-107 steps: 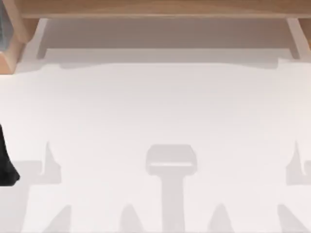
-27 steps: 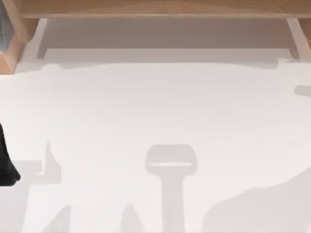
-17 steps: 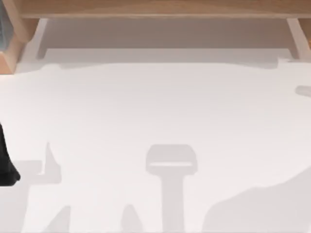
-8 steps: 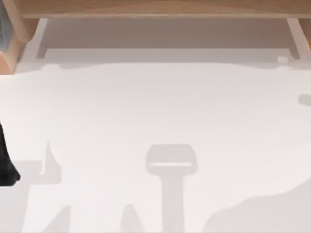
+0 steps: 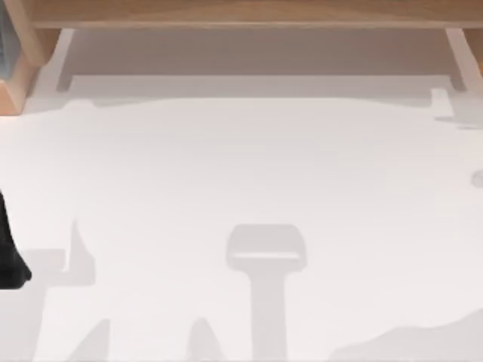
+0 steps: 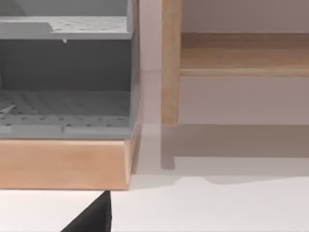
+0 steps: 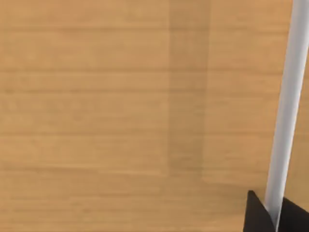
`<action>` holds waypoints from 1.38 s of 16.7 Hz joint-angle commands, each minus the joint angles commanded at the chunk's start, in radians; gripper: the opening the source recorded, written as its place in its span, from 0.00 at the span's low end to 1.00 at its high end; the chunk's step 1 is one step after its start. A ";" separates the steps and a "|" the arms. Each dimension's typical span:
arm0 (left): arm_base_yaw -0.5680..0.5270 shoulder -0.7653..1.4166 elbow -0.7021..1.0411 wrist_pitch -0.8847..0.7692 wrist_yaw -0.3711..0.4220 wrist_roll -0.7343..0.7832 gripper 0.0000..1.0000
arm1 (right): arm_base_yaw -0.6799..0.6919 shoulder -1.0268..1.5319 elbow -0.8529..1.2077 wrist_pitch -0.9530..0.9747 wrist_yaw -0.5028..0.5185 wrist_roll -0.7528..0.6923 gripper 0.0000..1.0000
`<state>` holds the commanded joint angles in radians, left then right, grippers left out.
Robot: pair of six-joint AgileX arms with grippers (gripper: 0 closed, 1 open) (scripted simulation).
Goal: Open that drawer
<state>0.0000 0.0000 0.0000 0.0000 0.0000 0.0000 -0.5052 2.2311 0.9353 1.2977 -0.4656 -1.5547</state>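
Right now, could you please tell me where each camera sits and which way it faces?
Top view: above, looking down on the white table and wooden cabinet; left arm at the left edge.
Left wrist view: low, facing the cabinet's grey shelves; a dark fingertip shows.
Right wrist view: close against a wooden drawer front; fingers at its pale handle.
Top and left wrist views share cabinet and table.

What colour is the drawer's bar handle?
Pale grey-white bar handle, clearest in the right wrist view.
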 joint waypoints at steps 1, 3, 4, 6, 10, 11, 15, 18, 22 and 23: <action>0.000 0.000 0.000 0.000 0.000 0.000 1.00 | 0.003 0.005 0.005 -0.002 0.003 0.001 0.00; 0.000 0.000 0.000 0.000 0.000 0.000 1.00 | -0.005 -0.004 -0.011 0.009 -0.002 0.000 0.00; 0.000 0.000 0.000 0.000 0.000 0.000 1.00 | -0.014 -0.015 -0.033 0.023 -0.009 0.000 0.00; 0.000 0.000 0.000 0.000 0.000 0.000 1.00 | -0.035 -0.040 -0.095 0.059 -0.032 0.001 0.00; 0.000 0.000 0.000 0.000 0.000 0.000 1.00 | -0.079 -0.088 -0.223 0.131 -0.080 0.002 0.00; 0.000 0.000 0.000 0.000 0.000 0.000 1.00 | -0.084 -0.095 -0.237 0.140 -0.086 0.002 0.00; 0.000 0.000 0.000 0.000 0.000 0.000 1.00 | -0.083 -0.092 -0.234 0.141 -0.085 0.002 0.00; 0.000 0.000 0.000 0.000 0.000 0.000 1.00 | -0.109 -0.110 -0.273 0.172 -0.106 0.000 0.00; 0.000 0.000 0.000 0.000 0.000 0.000 1.00 | -0.177 -0.151 -0.405 0.249 -0.179 0.003 0.00; 0.000 0.000 0.000 0.000 0.000 0.000 1.00 | -0.192 -0.161 -0.430 0.267 -0.195 0.003 0.00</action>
<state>0.0000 0.0000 0.0000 0.0000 0.0000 0.0000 -0.6976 2.0703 0.5050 1.5643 -0.6604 -1.5515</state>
